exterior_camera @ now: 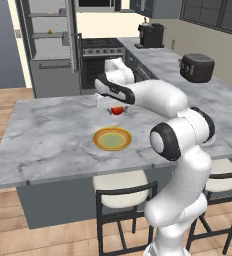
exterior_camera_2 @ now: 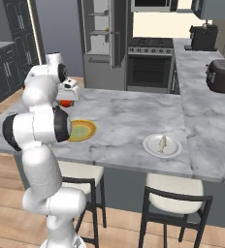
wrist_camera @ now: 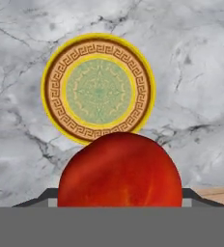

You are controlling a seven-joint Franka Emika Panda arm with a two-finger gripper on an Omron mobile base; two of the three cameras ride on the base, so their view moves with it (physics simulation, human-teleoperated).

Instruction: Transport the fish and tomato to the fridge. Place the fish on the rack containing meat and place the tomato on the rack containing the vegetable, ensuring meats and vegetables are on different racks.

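Note:
My gripper [exterior_camera: 114, 107] is shut on the tomato [exterior_camera: 118, 110], a glossy red ball held a little above the marble island. In the hand view the tomato [wrist_camera: 119, 171] sits between the two dark fingertips [wrist_camera: 47, 196], hanging over the near edge of a yellow patterned plate [wrist_camera: 98, 89]. From the right base view the tomato [exterior_camera_2: 66, 102] shows under the hand, beside my arm. The slim pale fish [exterior_camera_2: 162, 143] lies on a white plate [exterior_camera_2: 151, 147] near the island's front edge. The fridge [exterior_camera: 48, 55] stands open at the back, with a tiny orange speck [exterior_camera: 49, 32] on a shelf.
The yellow plate [exterior_camera: 112, 139] lies empty in the middle of the island [exterior_camera: 48, 135]. Stools [exterior_camera: 123, 192] stand along the front edge. A black-fronted oven [exterior_camera_2: 149, 68] is next to the fridge [exterior_camera_2: 101, 43]. A dark cooker [exterior_camera: 197, 67] and a coffee machine [exterior_camera: 151, 35] stand on the right counter.

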